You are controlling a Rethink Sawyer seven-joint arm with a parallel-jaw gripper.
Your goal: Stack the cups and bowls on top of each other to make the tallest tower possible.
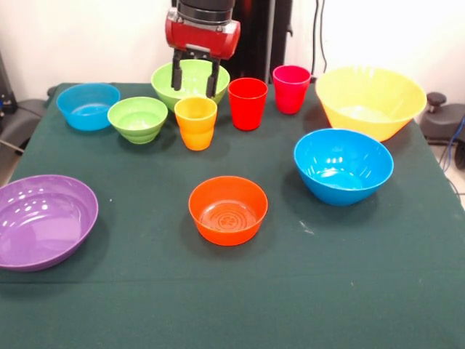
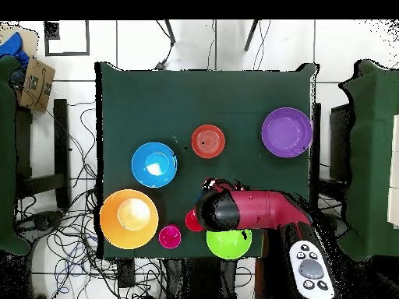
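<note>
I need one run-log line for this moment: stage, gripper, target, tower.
stage: approach | gripper: open, jaws above yellow-orange cup, no contact | orange bowl: alone at front | tower: not started, all pieces separate

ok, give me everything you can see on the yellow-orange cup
The yellow-orange cup is a small tapered tumbler of glossy plastic, wider at the rim, with a stepped ridge partway down. It stands upright and looks empty on the green tablecloth, between the small green bowl and the red cup, apart from both. The gripper hangs just above its rim, jaws open, touching nothing. The arm hides the cup in the overhead view.
</note>
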